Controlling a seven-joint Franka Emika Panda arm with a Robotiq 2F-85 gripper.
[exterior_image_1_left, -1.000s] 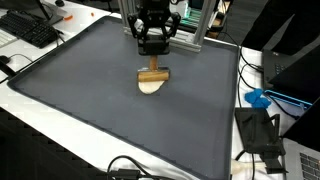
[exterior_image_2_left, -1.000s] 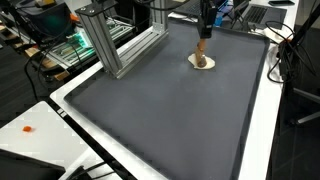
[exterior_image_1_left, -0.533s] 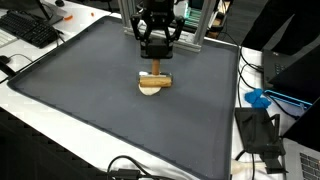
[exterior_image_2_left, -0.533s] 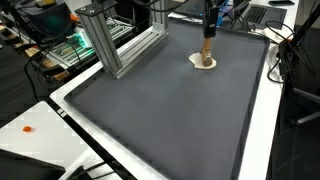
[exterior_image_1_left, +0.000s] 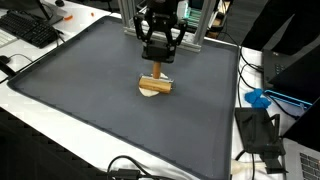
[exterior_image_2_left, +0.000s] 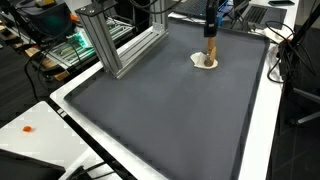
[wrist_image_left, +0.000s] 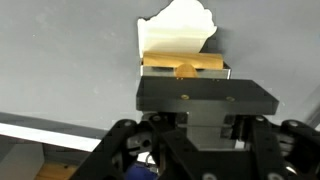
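The gripper (exterior_image_1_left: 155, 62), clamped on a wooden tool's (exterior_image_1_left: 155, 84) upright stem, holds its crossbar on or just above a cream piece (exterior_image_1_left: 148, 91) toward 1 o'clock on the mat (exterior_image_2_left: 150, 110), seemingly mid-press, so any next move needs a steady vertical hold.

This is a robotics lab or workshop bench. Beside the dark mat (exterior_image_2_left: 160, 110) stands an aluminium extrusion frame (exterior_image_2_left: 115, 45), with open electronics (exterior_image_2_left: 60, 48) beyond it. A keyboard (exterior_image_1_left: 30, 30) and loose cables (exterior_image_1_left: 135, 168) lie just off the mat's edges.
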